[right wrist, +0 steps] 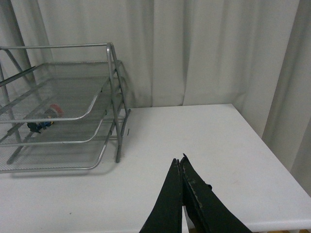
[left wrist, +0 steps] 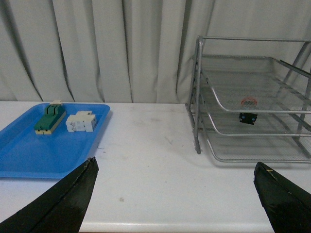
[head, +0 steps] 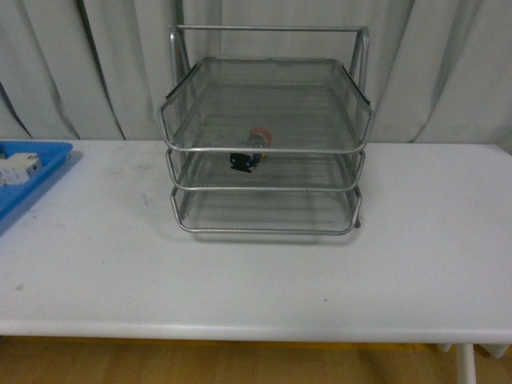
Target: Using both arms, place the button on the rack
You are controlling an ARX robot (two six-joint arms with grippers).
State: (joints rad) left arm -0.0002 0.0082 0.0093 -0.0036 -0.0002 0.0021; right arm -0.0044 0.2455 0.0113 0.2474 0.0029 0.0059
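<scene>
The left gripper (left wrist: 175,187) hangs over the white table (head: 256,264) with its jaws spread wide, holding nothing; the right gripper (right wrist: 180,164) has its jaws pressed together, empty. Farther back, the button (head: 252,150) lies on the middle tier of the rack (head: 266,128), well apart from both.

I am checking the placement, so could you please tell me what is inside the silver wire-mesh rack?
The silver three-tier wire-mesh rack holds the red-capped, dark-bodied push-button on its middle tier. The top and bottom tiers look empty. The upper tier's mesh partly veils the button, so its exact pose is unclear.
</scene>
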